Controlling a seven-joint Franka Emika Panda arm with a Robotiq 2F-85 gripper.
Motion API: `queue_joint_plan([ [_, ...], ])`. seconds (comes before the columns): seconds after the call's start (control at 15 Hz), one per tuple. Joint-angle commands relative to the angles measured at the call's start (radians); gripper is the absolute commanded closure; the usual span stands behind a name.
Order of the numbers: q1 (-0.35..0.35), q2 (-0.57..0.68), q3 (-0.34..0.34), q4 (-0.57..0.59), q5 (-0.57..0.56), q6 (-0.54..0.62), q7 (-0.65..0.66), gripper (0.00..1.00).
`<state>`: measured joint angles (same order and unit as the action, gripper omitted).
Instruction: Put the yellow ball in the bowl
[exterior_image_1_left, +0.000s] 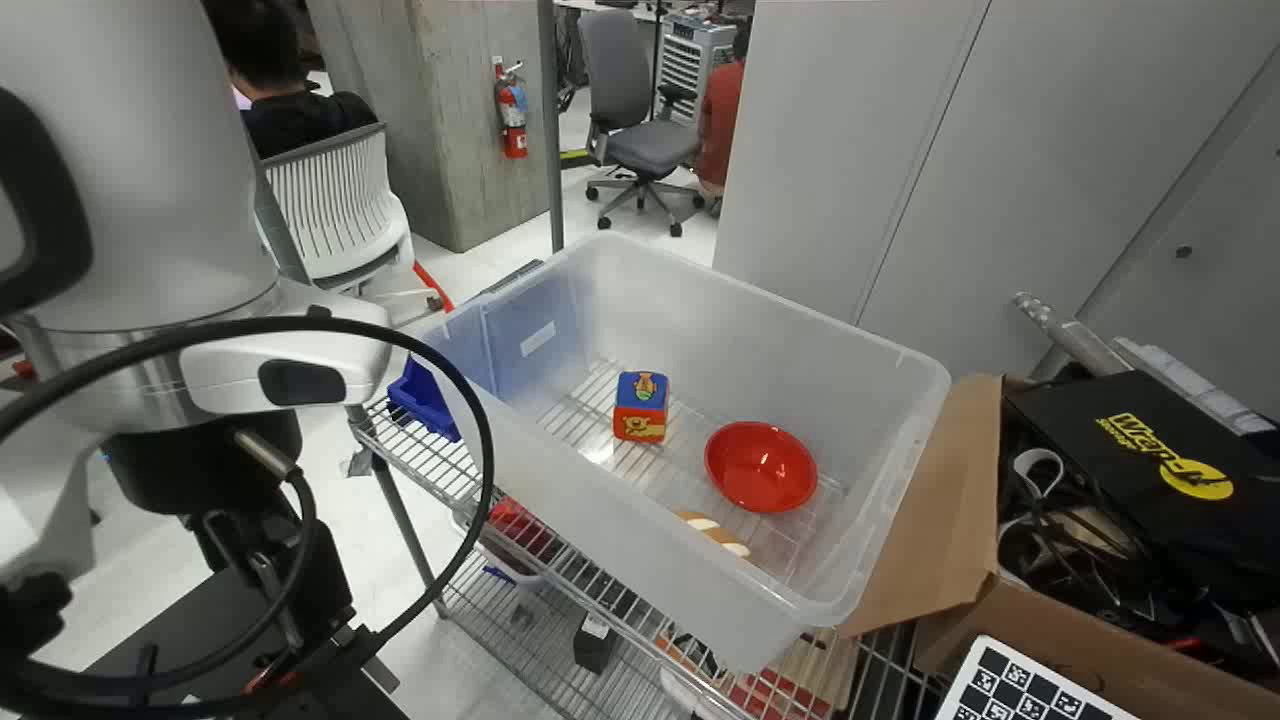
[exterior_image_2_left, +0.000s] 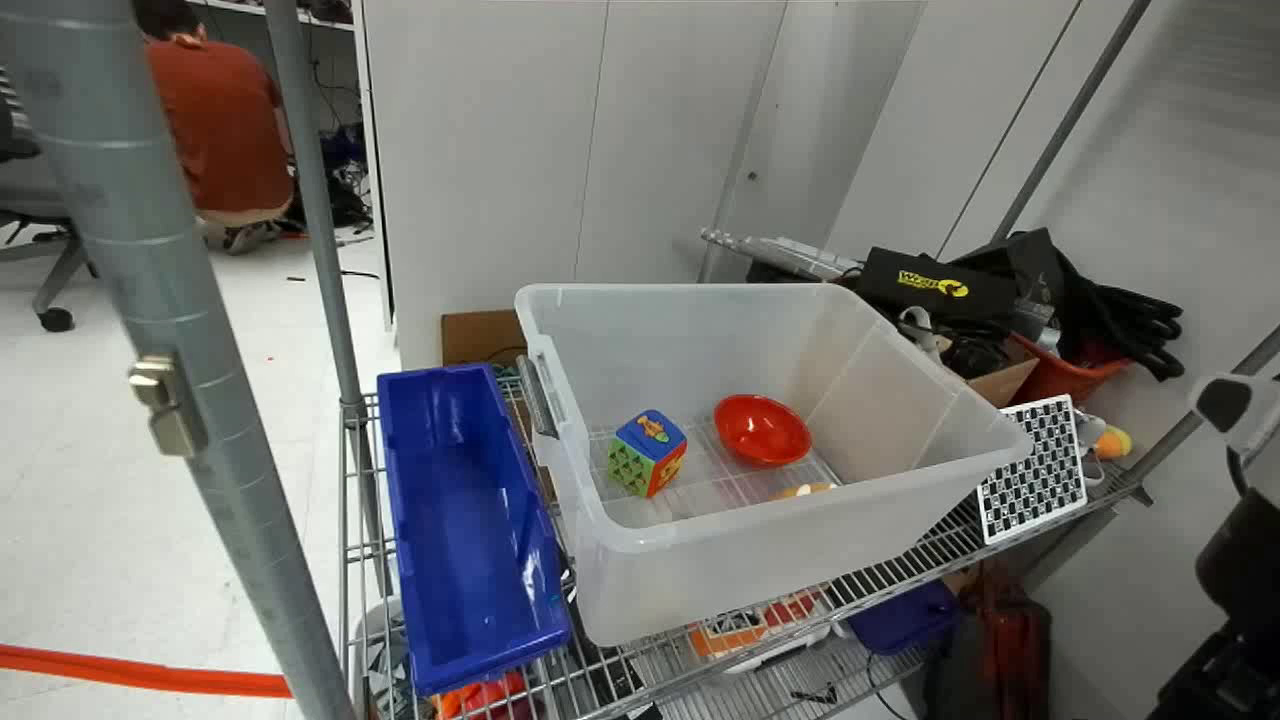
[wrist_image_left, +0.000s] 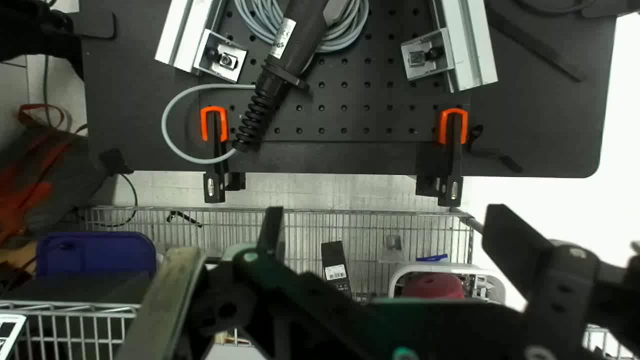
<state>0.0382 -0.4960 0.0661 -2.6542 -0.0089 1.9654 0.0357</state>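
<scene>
The glossy red bowl (exterior_image_1_left: 761, 467) stands upright inside the big translucent tub; it also shows in an exterior view (exterior_image_2_left: 762, 430). No yellow ball shows clearly. A tan-orange, white-striped rounded thing (exterior_image_1_left: 714, 532) lies in the tub beside the bowl. It is partly hidden behind the tub wall in both exterior views (exterior_image_2_left: 803, 490), so I cannot tell its full shape. My gripper (wrist_image_left: 390, 235) is open and empty in the wrist view, its fingers wide apart. It hangs outside the tub, away from the bowl, above the black table edge and wire shelves.
The tub (exterior_image_1_left: 800, 310) has tall walls and stands on a wire shelf. A coloured picture cube (exterior_image_1_left: 641, 406) sits in it. A blue bin (exterior_image_2_left: 470, 540) and a cardboard box (exterior_image_1_left: 930, 520) flank the tub. Metal shelf posts (exterior_image_2_left: 180, 330) rise nearby. A black cable loops from the arm (exterior_image_1_left: 140, 200).
</scene>
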Motion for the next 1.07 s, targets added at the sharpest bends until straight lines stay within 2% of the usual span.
queue_joint_plan([
  [0.0,0.004,0.000,-0.004,0.002,-0.002,-0.003,0.002,0.00],
  [0.6,0.000,0.025,0.001,0.015,-0.011,0.022,0.010,0.00],
  [0.8,0.006,0.085,-0.018,0.084,0.064,0.055,0.033,0.00],
  [1.0,0.022,0.154,-0.018,0.181,0.168,0.186,0.038,0.00],
])
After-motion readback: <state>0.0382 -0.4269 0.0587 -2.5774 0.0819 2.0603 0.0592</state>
